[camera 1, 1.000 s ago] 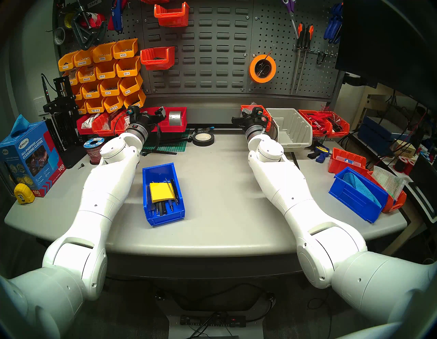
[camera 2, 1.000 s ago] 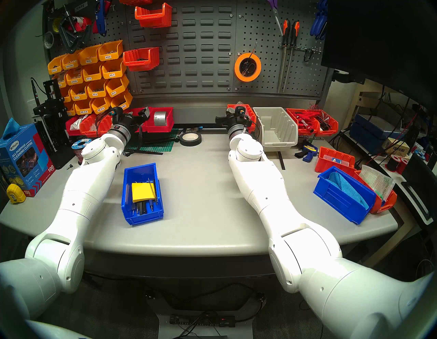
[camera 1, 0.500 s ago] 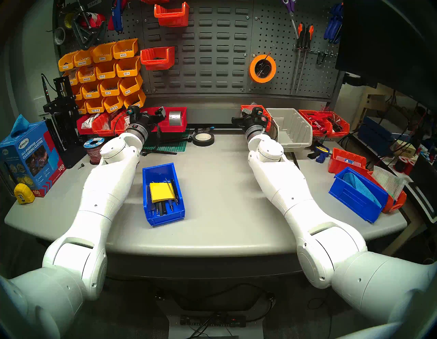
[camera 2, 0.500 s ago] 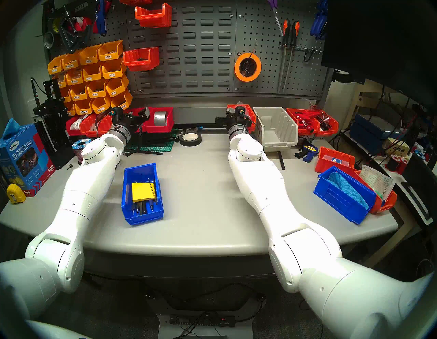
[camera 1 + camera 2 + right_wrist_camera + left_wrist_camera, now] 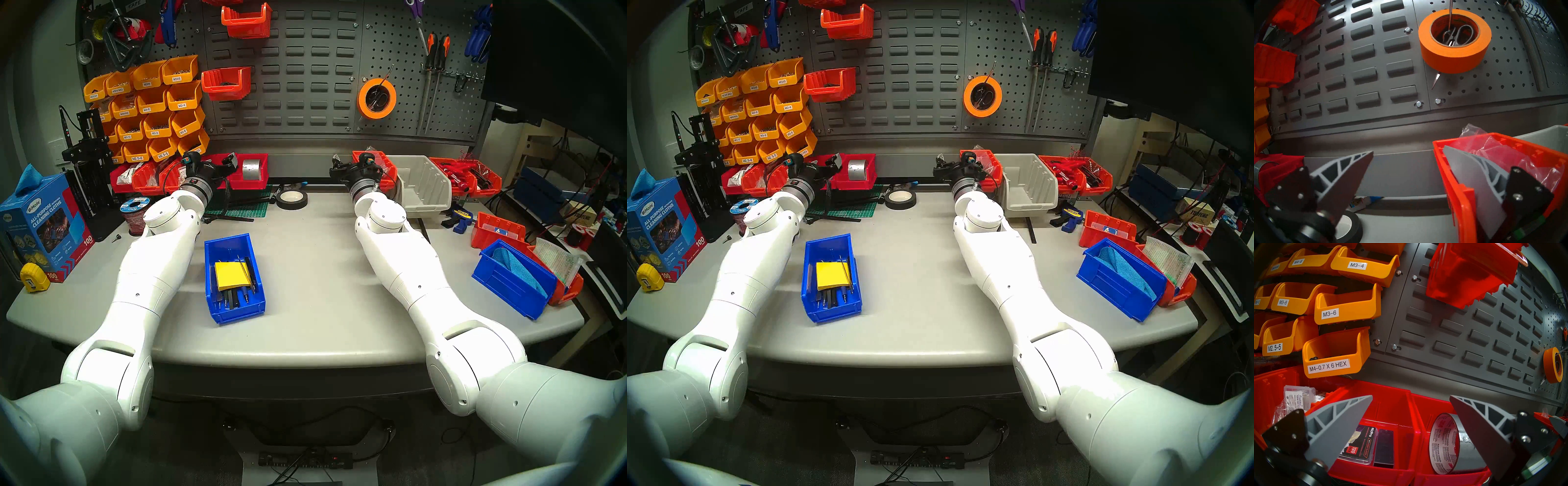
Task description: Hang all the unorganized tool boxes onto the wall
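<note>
Workbench seen from the robot's side, places given from the louvred wall panel [image 5: 298,68]. Farthest from it, at mid-table, a blue bin [image 5: 234,276] with a yellow notepad and pens rests unhung. To its right, near the table edge, a second blue bin [image 5: 512,278] holding a blue cloth leans against 2 red-orange bins [image 5: 497,230]. None of these is touched.

At the panel's foot, the left gripper [image 5: 1410,429] hovers with fingers spread wide over a row of red bins [image 5: 1390,412]; nothing lies between them. The right gripper [image 5: 1407,183] is also spread, one finger inside a red-orange bin of plastic bags [image 5: 1466,178] and the other outside its wall, not clamped.

On the panel, 3 red-orange bins [image 5: 225,83] hang. Judged so, most hanging remains.
</note>
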Motion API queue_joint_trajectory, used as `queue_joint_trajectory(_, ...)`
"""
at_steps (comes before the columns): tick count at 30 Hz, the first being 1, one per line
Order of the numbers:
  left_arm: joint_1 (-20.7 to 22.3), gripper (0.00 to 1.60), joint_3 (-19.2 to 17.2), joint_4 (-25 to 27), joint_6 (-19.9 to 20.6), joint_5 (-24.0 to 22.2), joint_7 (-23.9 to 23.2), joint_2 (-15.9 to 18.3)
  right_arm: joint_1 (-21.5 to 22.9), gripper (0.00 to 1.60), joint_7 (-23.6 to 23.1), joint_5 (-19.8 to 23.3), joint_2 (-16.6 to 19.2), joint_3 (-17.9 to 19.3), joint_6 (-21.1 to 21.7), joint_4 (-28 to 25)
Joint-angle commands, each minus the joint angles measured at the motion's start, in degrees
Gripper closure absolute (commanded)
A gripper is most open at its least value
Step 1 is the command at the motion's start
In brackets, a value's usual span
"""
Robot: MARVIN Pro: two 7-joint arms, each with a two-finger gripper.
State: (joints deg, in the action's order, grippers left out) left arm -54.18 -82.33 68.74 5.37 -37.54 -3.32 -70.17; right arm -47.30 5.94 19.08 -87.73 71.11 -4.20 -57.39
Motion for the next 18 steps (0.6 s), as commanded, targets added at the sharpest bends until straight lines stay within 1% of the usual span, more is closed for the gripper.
queue_joint_trajectory(1, 1.1, 0.0, -0.1, 0.6, -0.1, 0.0, 0.1, -0.1, -1.3, 0.0, -0.6, -0.3, 2.2, 0.0, 2.4, -0.4)
queue_joint_trajectory(3, 1.1, 0.0, -0.1, 0.6, -0.1, 0.0, 0.1, -0.1, -1.4, 0.0, -0.7, -0.9, 2.4, -0.4, 2.6, -0.7)
queue_joint_trajectory(18, 1.1, 0.0, -0.1, 0.6, 0.0, 0.0, 0.1, -0.1, -1.7, 0.0, -1.3, -1.3, 2.5, -0.1, 3.2, -1.5)
